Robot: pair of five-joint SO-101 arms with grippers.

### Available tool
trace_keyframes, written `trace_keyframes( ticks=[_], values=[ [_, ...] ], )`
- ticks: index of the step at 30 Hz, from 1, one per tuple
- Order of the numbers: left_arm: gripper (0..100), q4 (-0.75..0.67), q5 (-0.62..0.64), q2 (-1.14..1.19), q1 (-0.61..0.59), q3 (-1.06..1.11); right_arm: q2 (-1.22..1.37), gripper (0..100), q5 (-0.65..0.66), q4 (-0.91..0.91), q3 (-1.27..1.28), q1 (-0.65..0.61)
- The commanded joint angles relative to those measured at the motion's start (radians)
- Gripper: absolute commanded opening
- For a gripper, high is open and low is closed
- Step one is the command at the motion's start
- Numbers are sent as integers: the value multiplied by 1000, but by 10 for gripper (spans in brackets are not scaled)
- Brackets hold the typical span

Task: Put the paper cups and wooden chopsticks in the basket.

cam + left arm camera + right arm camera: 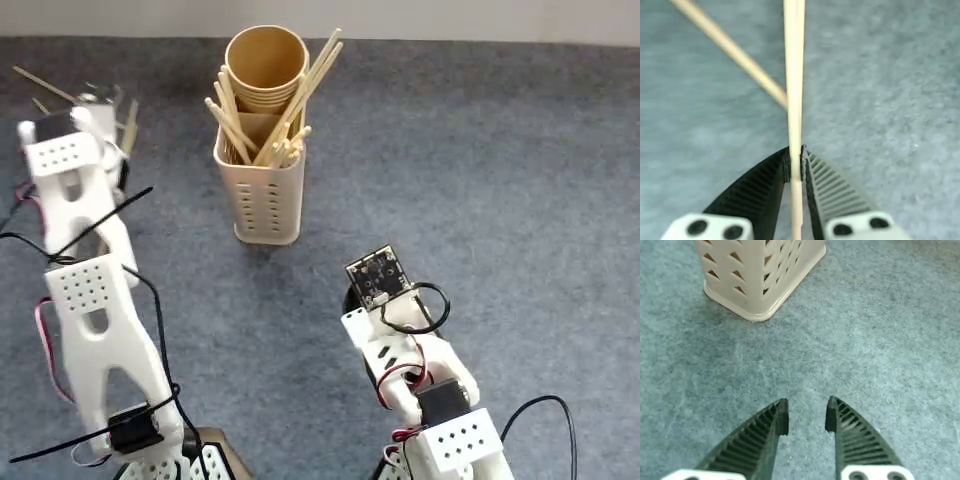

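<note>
Chopstick [794, 75] clamped at the very tips of the left tool [796, 161], well apart from the crowded basket [265, 200] (right tool [806, 415] slightly parted, empty), may swivel loose or snag on sticks [292, 108] already inside.

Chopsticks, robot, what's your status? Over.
Left gripper shut on a chopstick. Right gripper open, empty, near the basket. Second chopstick lying on carpet.
</note>
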Motion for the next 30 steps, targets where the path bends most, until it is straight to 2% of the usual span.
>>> trace_keyframes(
  ticks=[1, 6, 10, 14, 18, 21, 24, 28, 30],
  values=[
    [4, 11, -17, -312, 53, -44, -8, 139, 2, -16, -5, -7],
    [4, 6, -6, -590, 223, -216, -8, 139, 2, -16, -5, -7],
    [4, -95, 133, -680, 369, -331, -8, 139, 2, -16, -5, -7],
    [4, -107, 275, -710, 469, -404, -8, 139, 2, -16, -5, -7],
    [3, 15, 276, -900, 651, -400, -8, 139, 3, -16, -5, -7],
    [3, 26, 215, -1090, 765, -384, -8, 139, 3, -16, -5, -7],
    [3, 26, 213, -1264, 788, -205, -8, 139, 3, -16, -5, -7],
    [3, 21, 206, -1484, 759, 271, -8, 139, 3, -16, -5, -7],
    [3, -55, 206, -1592, 756, 515, -8, 139, 3, -16, -5, -7]
  ],
)
